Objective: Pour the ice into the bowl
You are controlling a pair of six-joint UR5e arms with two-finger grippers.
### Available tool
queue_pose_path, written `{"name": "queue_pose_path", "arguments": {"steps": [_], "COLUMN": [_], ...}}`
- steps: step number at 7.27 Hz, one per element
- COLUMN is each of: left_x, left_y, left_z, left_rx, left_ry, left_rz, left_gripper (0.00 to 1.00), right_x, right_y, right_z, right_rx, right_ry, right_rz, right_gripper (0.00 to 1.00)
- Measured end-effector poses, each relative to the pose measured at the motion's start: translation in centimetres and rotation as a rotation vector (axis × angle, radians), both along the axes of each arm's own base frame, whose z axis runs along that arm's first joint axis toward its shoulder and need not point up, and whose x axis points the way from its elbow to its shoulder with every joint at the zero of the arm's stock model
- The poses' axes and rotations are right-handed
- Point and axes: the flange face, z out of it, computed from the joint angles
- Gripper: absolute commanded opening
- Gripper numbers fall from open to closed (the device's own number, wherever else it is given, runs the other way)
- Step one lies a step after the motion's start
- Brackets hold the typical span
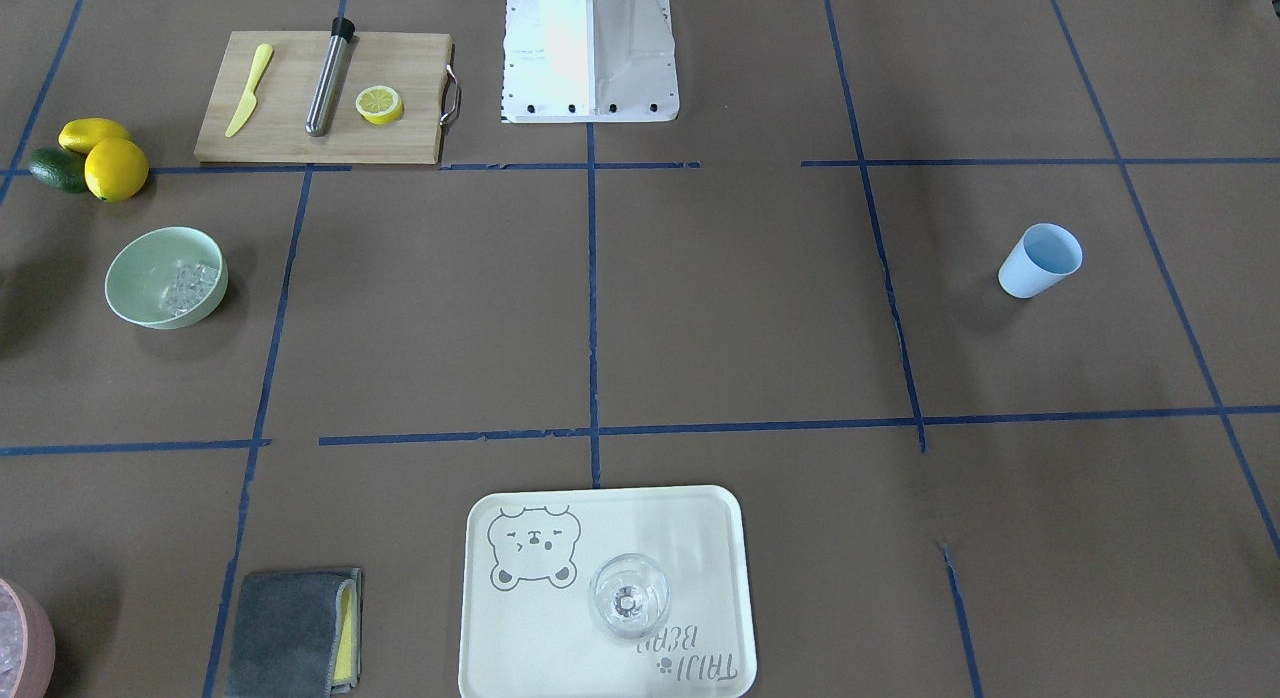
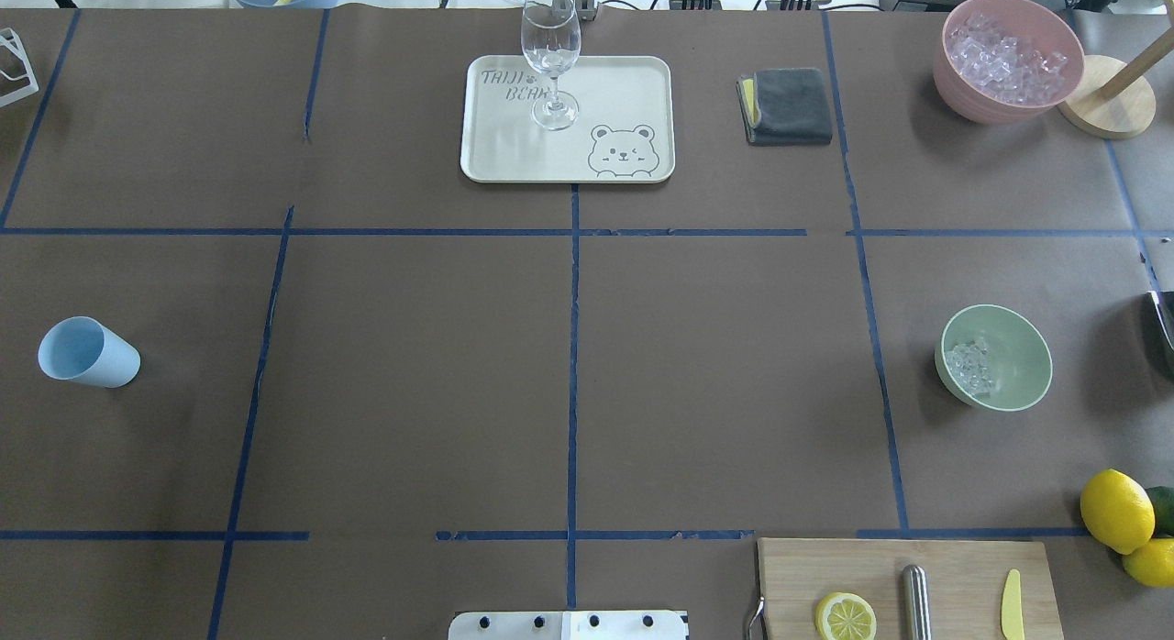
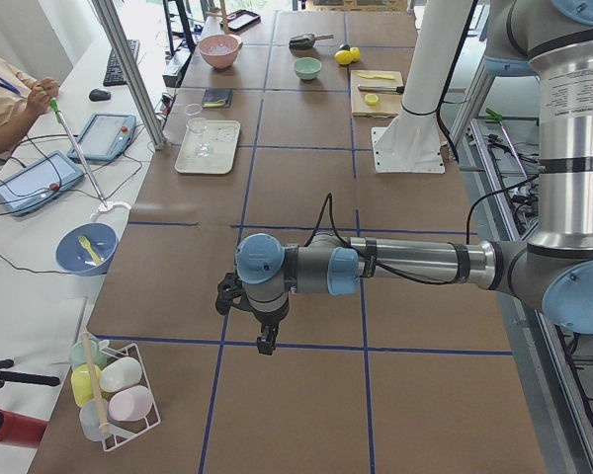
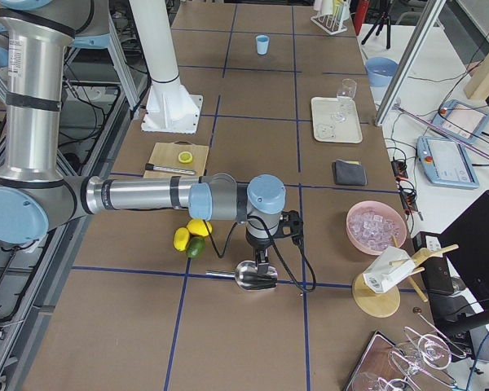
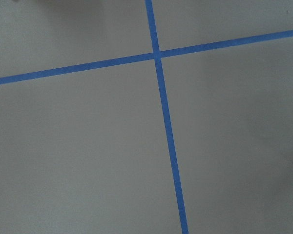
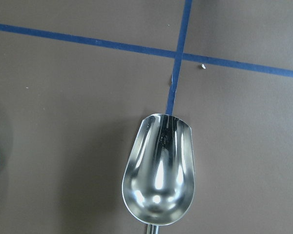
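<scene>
The left arm point(image 3: 415, 265) reaches out level over the left end of the table point(image 2: 413, 392). The left gripper point(image 3: 267, 346) points straight down above bare paper and blue tape lines, and I cannot tell whether its fingers are parted or closed. The right arm point(image 4: 138, 195) lies level too, at the far right end. The right gripper point(image 4: 262, 265) points down right over a metal scoop point(image 6: 158, 180). The scoop's hollow is shiny and holds nothing, and the fingers do not grasp it. The bowl point(image 2: 997, 357) sits on the right side of the table, close to the right gripper. The ice point(image 2: 970, 365) lies inside it as a small heap against the wall that faces the table's middle. Farther off on the right, a pink container point(image 2: 1007, 67) is filled with clear cubes point(image 2: 1004, 53). A light blue cup point(image 2: 89, 351) sits alone on the left side. At the far middle, a glass point(image 2: 550, 62) stands upright on a pale tray point(image 2: 633, 81).
</scene>
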Motion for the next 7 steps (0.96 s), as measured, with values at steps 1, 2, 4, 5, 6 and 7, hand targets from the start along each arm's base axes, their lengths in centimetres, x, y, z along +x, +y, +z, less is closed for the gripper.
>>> {"name": "queue_pose_path", "arguments": {"steps": [1, 2, 4, 5, 6, 7], "left_x": [0.0, 0.0, 0.03, 0.03, 0.03, 0.04], "left_y": [0.01, 0.03, 0.04, 0.01, -0.05, -0.15], "left_z": [-0.03, 0.09, 0.29, 0.26, 0.22, 0.15], "left_rx": [0.0, -0.002, -0.005, -0.004, -0.003, -0.001], "left_ry": [0.001, 0.002, 0.003, 0.003, 0.003, 0.004], "left_rz": [0.0, 0.0, 0.001, 0.001, 0.001, 0.001], "left_gripper": [1.0, 1.0, 1.0, 1.0, 1.0, 1.0], "right_x": [-0.14, -0.37, -0.63, -0.66, -0.69, -0.71], "right_y": [0.42, 0.52, 0.35, 0.21, 0.11, 0.04], "right_z": [0.52, 0.73, 0.56, 0.38, 0.26, 0.19], "right_rx": [-0.013, -0.019, -0.018, -0.014, -0.01, -0.008], "right_ry": [0.004, 0.003, -0.004, -0.006, -0.007, -0.008], "right_rz": [-0.003, -0.006, -0.008, -0.008, -0.007, -0.007], "right_gripper": [1.0, 1.0, 1.0, 1.0, 1.0, 1.0]}}
